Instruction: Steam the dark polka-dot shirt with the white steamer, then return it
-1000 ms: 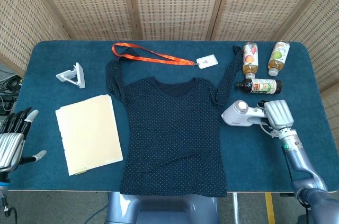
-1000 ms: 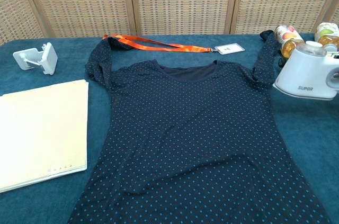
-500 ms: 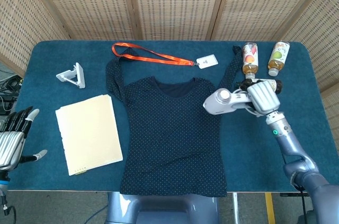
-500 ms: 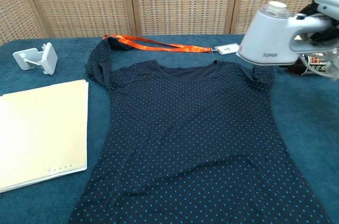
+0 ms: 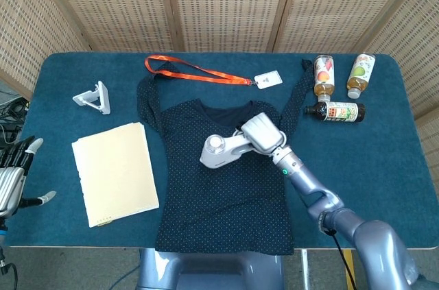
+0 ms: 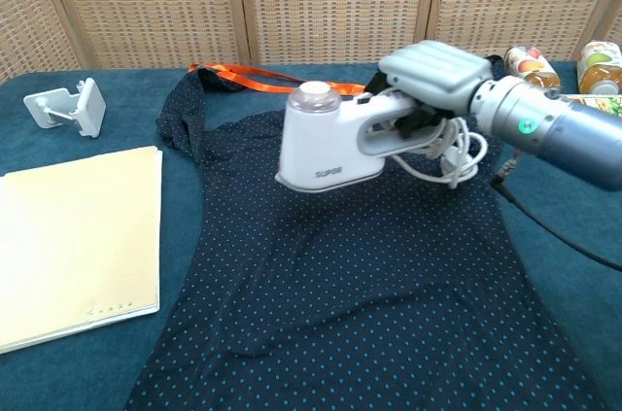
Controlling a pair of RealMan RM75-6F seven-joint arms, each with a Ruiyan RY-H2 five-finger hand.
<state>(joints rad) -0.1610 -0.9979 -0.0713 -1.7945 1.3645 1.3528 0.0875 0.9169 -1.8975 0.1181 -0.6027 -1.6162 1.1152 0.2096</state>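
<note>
The shirt is lying flat on the blue table, front up, neck toward the far screens and hem at my near edge, sleeves folded up beside the shoulders. I am holding the steamer over its chest with my right hand, fingers wrapped round the handle, the nose pointing toward my left and the base facing down at the cloth. In the chest view a shadow lies under it, so I judge it is hovering just above the fabric, not pressing.

To do this pass well, I am thinking of keeping the base level and close, sweeping slowly along the body from chest to hem, then over each sleeve, without dragging the cloth into folds. The white cord is looping below my wrist; it could snag on the shirt.

My left hand is waiting off the table's left edge, fingers spread, holding nothing. The paper stack is lying well clear of the sweep, but the orange lanyard is lying at the cuff on my left and a bottle close by the cuff on my right.
</note>
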